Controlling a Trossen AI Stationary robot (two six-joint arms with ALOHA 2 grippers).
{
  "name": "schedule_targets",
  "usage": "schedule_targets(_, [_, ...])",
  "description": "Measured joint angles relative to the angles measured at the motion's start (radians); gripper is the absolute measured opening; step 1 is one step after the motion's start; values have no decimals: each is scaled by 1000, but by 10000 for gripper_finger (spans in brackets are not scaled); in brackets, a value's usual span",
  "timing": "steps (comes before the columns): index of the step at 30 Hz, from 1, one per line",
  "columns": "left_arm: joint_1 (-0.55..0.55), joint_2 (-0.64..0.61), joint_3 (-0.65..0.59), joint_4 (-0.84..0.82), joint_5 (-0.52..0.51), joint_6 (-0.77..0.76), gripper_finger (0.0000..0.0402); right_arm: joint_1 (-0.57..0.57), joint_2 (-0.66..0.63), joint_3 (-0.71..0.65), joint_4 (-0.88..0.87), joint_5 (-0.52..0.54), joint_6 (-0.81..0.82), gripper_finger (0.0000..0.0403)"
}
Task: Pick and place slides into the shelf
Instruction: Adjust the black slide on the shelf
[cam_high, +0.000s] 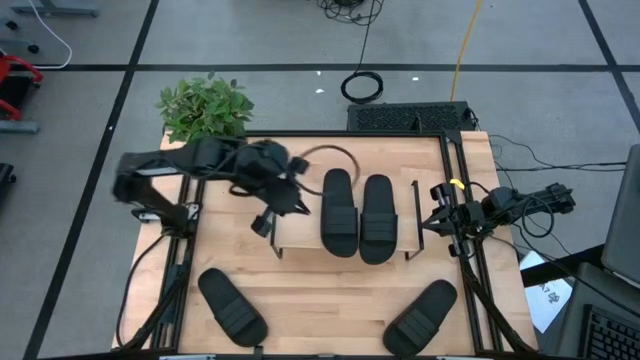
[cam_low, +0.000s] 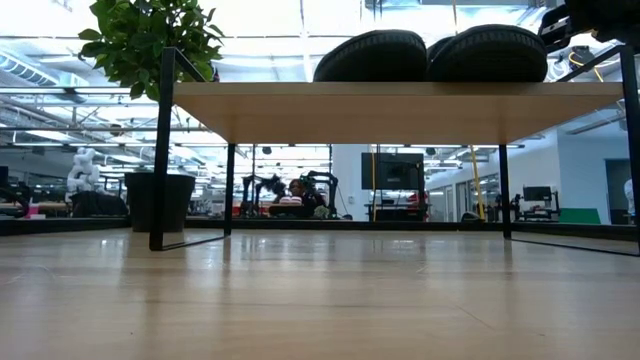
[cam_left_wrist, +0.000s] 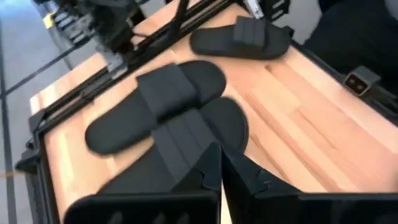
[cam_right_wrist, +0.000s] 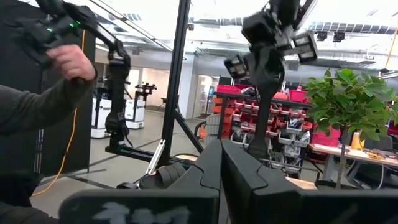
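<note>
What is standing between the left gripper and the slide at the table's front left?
Nothing visible: the shut left gripper hangs by the shelf's left end, and only bare table separates it from the front-left slide.

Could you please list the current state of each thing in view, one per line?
Shelf: upright on the table, two slides on top.
Shelf slides: flat, side by side, touching.
Front-left slide: flat on the table, not yet shelved.
Front-right slide: flat on the table, not yet shelved.
Left hand: shut, empty, over the shelf's left end.
Right hand: shut, empty, at the table's right edge.
Plant: upright on the table, near its back-left corner.
</note>
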Motion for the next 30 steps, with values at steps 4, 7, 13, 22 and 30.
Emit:
schedule_targets(4, [18,-225,-411,343,-4,-53,9,0,0,0,-5,0,-4,0])
schedule_targets(7, [15,-365,-718,725,9,-122,8,0,0,0,-14,0,-5,0])
schedule_targets(13, [-32,-498,-1129,1333,212,-155,1,0,0,0,-48,0,-26,0])
schedule_targets(22, [-46,-497,-1526,1893,174,-148,1,0,0,-51,18,32,-111,0])
schedule_targets(30, [-46,-497,-1698,2076,70,-241,0,-2,0,-69,45,112,-146,0])
